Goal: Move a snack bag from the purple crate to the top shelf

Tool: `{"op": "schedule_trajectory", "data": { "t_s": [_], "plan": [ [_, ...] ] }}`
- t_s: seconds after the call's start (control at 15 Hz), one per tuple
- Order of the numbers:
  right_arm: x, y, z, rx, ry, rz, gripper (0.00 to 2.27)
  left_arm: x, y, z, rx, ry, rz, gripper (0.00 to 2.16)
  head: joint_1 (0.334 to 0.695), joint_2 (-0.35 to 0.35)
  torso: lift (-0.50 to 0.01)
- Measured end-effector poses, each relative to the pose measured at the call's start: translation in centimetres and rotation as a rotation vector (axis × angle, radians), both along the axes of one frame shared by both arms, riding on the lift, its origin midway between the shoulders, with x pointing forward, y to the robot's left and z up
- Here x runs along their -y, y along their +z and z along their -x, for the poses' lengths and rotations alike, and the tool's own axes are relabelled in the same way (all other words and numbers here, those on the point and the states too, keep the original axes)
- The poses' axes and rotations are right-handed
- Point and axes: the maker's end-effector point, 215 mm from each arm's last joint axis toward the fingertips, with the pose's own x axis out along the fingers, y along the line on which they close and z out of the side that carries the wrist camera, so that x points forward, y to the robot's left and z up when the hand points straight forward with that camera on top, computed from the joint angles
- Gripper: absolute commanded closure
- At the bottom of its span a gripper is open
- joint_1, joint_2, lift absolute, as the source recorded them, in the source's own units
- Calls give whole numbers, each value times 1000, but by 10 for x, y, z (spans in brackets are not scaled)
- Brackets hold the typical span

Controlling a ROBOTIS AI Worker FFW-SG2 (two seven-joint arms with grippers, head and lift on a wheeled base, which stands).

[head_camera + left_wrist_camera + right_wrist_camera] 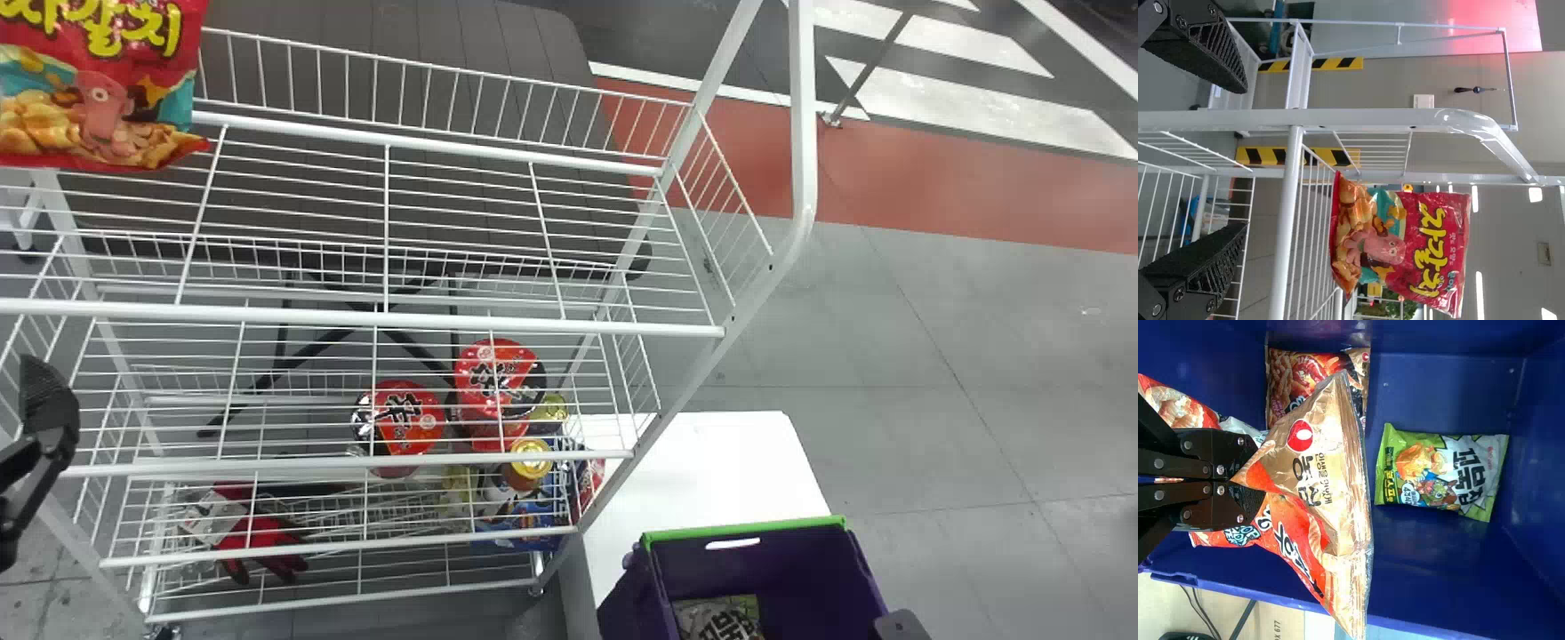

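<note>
Low over the purple crate (782,569), the right claw (1245,480) pinches an orange-and-gold snack bag (1318,473)

Two red-lidded cups (500,378) stand near a gold-lidded jar (531,460), with a red glove (258,537) lying to their left and a dark table (520,40) behind.

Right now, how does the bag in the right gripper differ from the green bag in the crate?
The gold bag is pinched in the right gripper; the green bag lies free on the floor of the purple crate. The gold bag is drawn into folds, the green bag spread out. Both are printed snack bags.
</note>
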Motion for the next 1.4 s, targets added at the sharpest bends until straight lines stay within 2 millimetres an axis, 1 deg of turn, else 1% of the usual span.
{"op": "schedule_trajectory", "data": {
  "t_s": [0.53, 0.93, 1.07, 1.2, 1.4],
  "plan": [
    [-6, -2, -10, 32, 14, -11, 2067, 2, 8, -2, 6, -3, 5, 97, 695, -350, -62],
    [-13, -3, -18, 53, 24, -21, 2067, -1, 12, 1, 7, 2, 2, 97, 695, -350, -37],
    [-19, -3, -19, 60, 21, -30, 2067, -1, 12, 1, 7, 2, 2, 97, 695, -350, -30],
    [-31, 0, -19, 65, 15, -38, 2067, 0, 14, 1, 10, 1, 3, 97, 695, -350, -22],
    [-51, 11, -18, 64, -17, -67, 2067, -1, 15, 3, 12, 2, 2, 97, 695, -350, -10]
  ]
}}
